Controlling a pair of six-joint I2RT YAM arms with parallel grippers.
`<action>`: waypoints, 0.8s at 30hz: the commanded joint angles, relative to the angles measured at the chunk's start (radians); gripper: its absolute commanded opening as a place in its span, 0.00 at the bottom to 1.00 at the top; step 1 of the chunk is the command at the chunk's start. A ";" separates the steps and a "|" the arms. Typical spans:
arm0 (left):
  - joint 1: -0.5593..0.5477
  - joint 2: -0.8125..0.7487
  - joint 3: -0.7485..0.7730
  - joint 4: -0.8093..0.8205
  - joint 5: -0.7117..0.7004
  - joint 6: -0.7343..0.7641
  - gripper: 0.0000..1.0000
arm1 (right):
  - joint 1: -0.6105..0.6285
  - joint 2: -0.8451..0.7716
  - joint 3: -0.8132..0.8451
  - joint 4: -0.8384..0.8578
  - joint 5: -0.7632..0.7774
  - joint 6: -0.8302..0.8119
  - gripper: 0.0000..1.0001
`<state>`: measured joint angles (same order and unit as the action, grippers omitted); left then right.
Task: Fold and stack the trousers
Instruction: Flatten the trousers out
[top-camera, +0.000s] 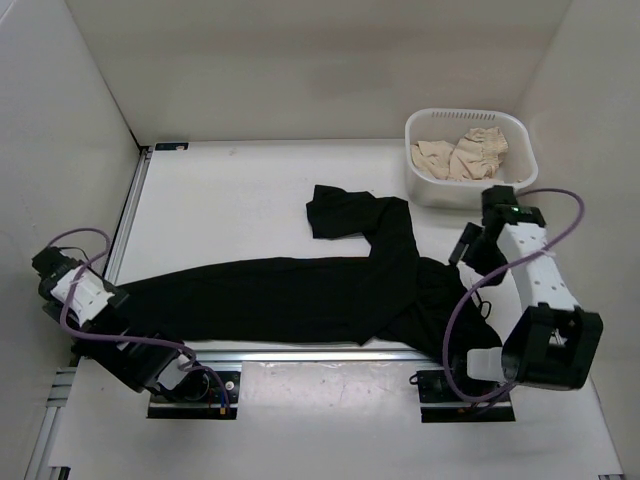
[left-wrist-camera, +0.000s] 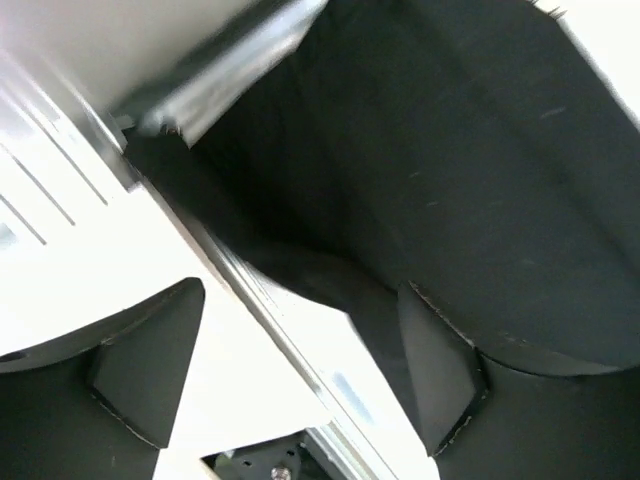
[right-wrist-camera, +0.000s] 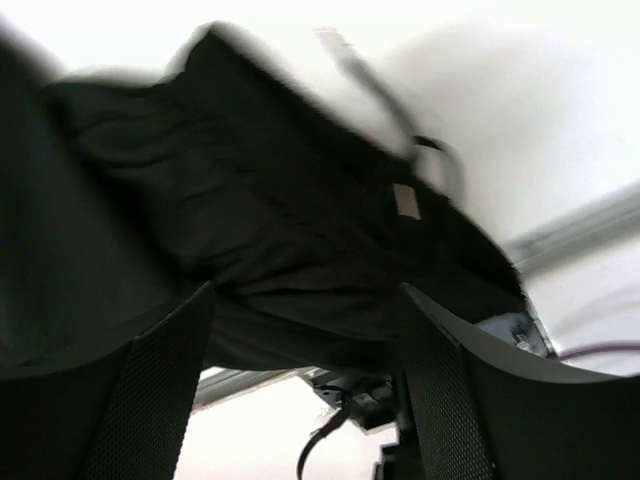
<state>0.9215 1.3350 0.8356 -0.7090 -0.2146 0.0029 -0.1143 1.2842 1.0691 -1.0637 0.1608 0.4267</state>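
Fingers of your left tool (left-wrist-camera: 300, 300) stand wide apart with nothing clamped between them. Black cloth fills the space beyond them and runs close along one finger (left-wrist-camera: 435, 370); you cannot tell whether it touches. That cloth is the leg end of the trousers (top-camera: 300, 295), draped over the metal rail (left-wrist-camera: 262, 305) at the near edge of the bench (top-camera: 230, 200).

From the left tool (top-camera: 108, 298) the trousers stretch along that near edge all the way to the right tool (top-camera: 470, 250). One leg doubles back toward the far side, between the two tools. The waist end lies bunched just beside the right tool.

Your right tool (right-wrist-camera: 305, 290) is also spread wide and grips nothing. Its view is blurred, but the dark fabric (right-wrist-camera: 260, 210) lies ahead of both fingers, apart from them.

Just beyond the right tool, on its far side, stands the white basket (top-camera: 437, 190). It holds crumpled beige garments (top-camera: 465, 155) and none of the black cloth.
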 joint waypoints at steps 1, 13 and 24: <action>-0.003 -0.028 0.147 -0.067 0.084 -0.003 0.90 | 0.143 0.104 0.064 0.102 -0.070 -0.016 0.75; -0.412 0.138 0.172 -0.164 0.113 -0.003 0.86 | 0.444 0.673 0.555 0.116 0.002 -0.040 0.88; -0.783 0.412 0.046 -0.012 0.020 -0.003 0.49 | 0.462 0.938 0.647 0.111 0.065 -0.031 0.39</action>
<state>0.1692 1.6409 0.9134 -0.8162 -0.1707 0.0082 0.3481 2.1880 1.7115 -0.9363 0.1703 0.3908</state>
